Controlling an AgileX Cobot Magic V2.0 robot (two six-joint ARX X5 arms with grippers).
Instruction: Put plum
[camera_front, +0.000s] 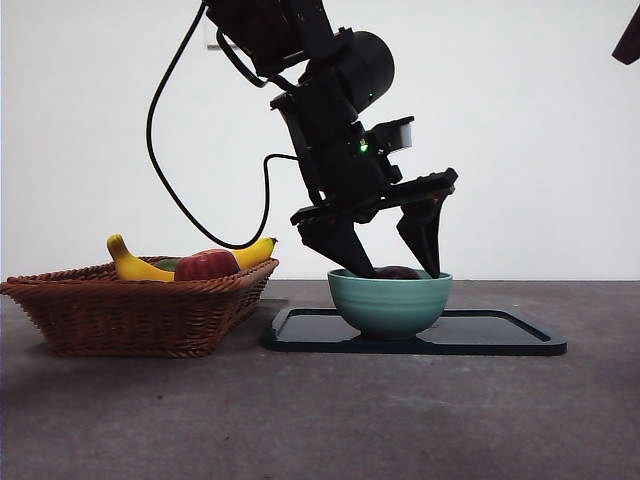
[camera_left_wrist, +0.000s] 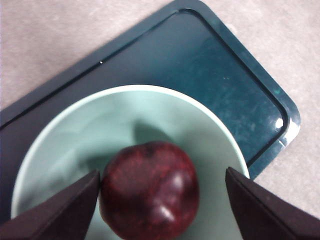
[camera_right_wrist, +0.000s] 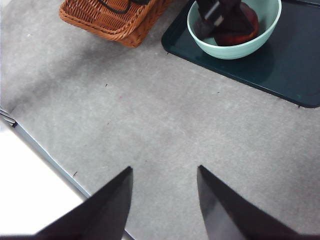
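No text, label, brand, number or sign can be read in any of the views. The bowl (camera_front: 390, 300), tray (camera_front: 500, 335), basket (camera_front: 130, 310), fruit and arm carry no legible marking; only a small green light (camera_front: 364, 147) shows on the arm.

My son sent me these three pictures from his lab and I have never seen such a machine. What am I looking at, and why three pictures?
It is a robot with two arms at a table. One picture looks level across the table; the other two come from cameras on each arm's wrist. On the table stand a wicker basket with a banana and a red apple, and a dark tray bearing a green bowl. The left gripper reaches into the bowl, its jaws open either side of the plum, which rests in the bowl; one jaw sits right against it. The right gripper waits open above bare table.
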